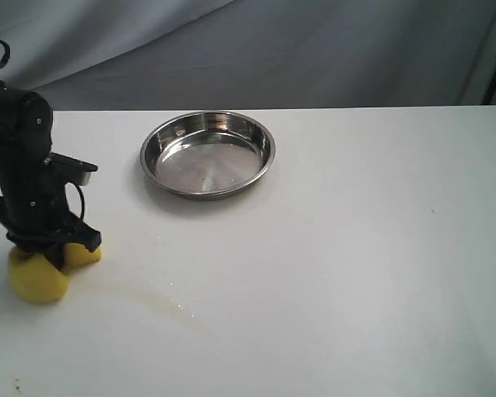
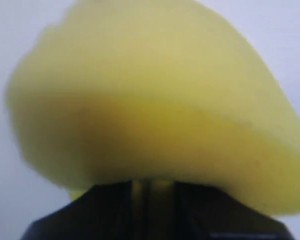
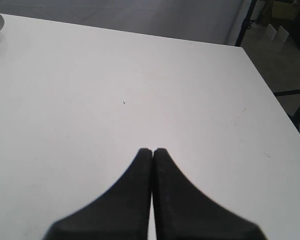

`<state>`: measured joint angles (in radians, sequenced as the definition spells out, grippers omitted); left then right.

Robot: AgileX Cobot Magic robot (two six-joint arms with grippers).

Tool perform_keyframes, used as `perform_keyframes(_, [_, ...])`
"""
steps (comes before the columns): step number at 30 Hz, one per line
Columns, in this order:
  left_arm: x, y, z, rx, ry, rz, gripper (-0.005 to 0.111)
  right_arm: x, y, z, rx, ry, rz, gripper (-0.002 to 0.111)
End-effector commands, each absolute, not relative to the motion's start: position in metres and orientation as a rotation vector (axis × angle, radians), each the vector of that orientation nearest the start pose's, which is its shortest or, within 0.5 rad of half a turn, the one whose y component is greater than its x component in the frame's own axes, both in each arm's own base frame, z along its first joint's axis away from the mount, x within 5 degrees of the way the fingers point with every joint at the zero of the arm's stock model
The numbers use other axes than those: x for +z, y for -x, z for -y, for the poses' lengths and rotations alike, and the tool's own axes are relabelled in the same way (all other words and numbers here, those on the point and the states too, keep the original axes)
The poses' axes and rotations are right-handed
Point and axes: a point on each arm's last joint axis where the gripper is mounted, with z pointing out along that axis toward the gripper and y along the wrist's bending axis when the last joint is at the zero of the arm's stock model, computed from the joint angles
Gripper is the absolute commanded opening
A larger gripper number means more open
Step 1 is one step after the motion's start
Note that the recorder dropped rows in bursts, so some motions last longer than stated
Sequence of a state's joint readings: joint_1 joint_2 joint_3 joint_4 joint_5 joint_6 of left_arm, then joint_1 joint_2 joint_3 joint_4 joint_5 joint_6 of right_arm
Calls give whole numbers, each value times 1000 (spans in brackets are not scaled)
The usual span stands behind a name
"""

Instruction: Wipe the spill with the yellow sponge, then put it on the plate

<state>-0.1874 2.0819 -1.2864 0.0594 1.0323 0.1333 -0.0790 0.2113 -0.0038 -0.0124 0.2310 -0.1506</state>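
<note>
L tool (image 1: 51, 246) pinching yellow sponge (image 1: 37, 279), plate (image 1: 207, 165) apart

One yellow sponge (image 1: 40, 275), one plate (image 1: 207, 168), one spill (image 1: 167, 297).

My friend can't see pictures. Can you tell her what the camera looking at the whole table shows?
The robot's black left gripper squeezes a yellow sponge resting on a white table at the picture's left edge. A faint orange-yellow spill smears the table to the sponge's right, and an empty shiny steel plate sits farther back.

white table (image 1: 355, 248) | plate (image 1: 208, 193) at 11 o'clock | yellow sponge (image 1: 37, 279) at 8 o'clock, near edge | spill (image 1: 169, 298), faint, at 7 o'clock
</note>
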Motion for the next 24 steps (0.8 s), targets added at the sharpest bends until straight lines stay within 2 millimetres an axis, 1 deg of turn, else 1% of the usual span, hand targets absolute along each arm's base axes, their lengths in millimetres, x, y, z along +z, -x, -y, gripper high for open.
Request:
perform_keyframes(1, [94, -338, 121, -343, -669, -3263, 0, 179, -69, 6, -162, 71, -1923, 0])
perform_keyframes(4, [90, -326, 151, -403, -852, -3233, 0, 179, -69, 6, -162, 71, -1923, 0])
perform_keyframes(7, [85, -312, 179, -457, -976, -3213, 0, 179, -69, 6, -162, 71, -1923, 0])
perform_keyframes(11, [79, -293, 210, -528, -1120, -3189, 0, 179, -69, 6, -162, 71, -1923, 0])
perform_keyframes(13, [77, -280, 226, -592, -1214, -3176, 0, 179, -69, 6, -162, 71, -1923, 0])
perform_keyframes(17, [80, -262, 249, -740, -1331, -3128, 0, 179, -69, 6, -162, 71, -1923, 0])
perform_keyframes(19, [83, -253, 260, -844, -1395, -3086, 0, 179, -69, 6, -162, 71, -1923, 0])
perform_keyframes(22, [88, -243, 270, -1016, -1458, -3038, 0, 179, -69, 6, -162, 71, -1923, 0])
perform_keyframes(24, [91, -242, 272, -1070, -1472, -3002, 0, 179, -69, 6, -162, 71, -1923, 0])
